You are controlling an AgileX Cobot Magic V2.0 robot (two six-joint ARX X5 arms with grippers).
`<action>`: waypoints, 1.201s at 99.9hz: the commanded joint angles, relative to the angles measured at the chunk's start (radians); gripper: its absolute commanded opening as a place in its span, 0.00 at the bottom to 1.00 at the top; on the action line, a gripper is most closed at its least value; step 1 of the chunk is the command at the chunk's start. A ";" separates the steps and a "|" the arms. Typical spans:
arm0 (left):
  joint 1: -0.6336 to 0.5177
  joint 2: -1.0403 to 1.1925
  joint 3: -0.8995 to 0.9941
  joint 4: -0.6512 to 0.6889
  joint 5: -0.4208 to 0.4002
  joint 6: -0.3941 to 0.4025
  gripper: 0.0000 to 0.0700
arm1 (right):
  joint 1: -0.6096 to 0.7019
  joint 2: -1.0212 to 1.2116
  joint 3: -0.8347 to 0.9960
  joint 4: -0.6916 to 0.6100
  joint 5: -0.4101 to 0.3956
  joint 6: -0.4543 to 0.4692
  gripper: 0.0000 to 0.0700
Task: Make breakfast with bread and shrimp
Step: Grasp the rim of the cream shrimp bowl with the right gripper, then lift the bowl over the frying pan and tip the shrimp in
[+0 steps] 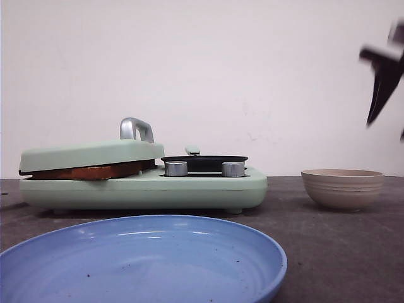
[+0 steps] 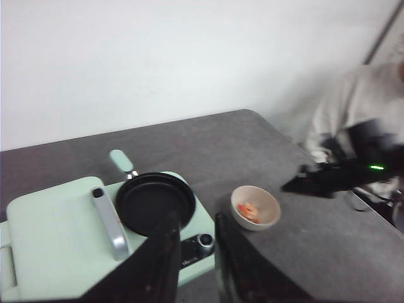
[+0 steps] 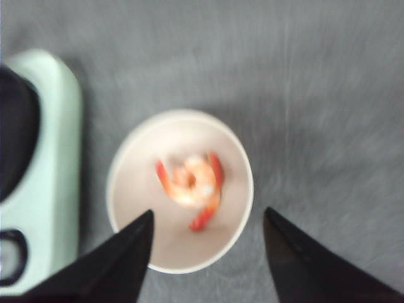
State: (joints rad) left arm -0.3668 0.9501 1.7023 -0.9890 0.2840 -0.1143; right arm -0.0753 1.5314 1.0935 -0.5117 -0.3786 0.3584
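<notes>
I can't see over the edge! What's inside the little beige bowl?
The bowl holds shrimp, orange and curled. Nothing else shows inside; what lies under them stays hidden.

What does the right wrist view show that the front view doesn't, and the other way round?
Only the right wrist view shows the shrimp lying inside the bowl, with the right gripper open above it, fingers spread wide. Only the front view shows the blue plate in the foreground, the bread under the appliance's lid, and the two silver knobs. Both show the bowl and part of the green appliance.
</notes>
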 commanded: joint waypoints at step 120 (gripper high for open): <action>-0.015 -0.062 0.017 -0.083 -0.127 0.047 0.02 | 0.127 0.191 0.027 0.537 -0.085 0.154 0.00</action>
State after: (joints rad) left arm -0.3763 0.8825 1.7016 -1.0756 0.1577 -0.0837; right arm 0.0048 1.7592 1.0931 -0.0750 -0.4469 0.5064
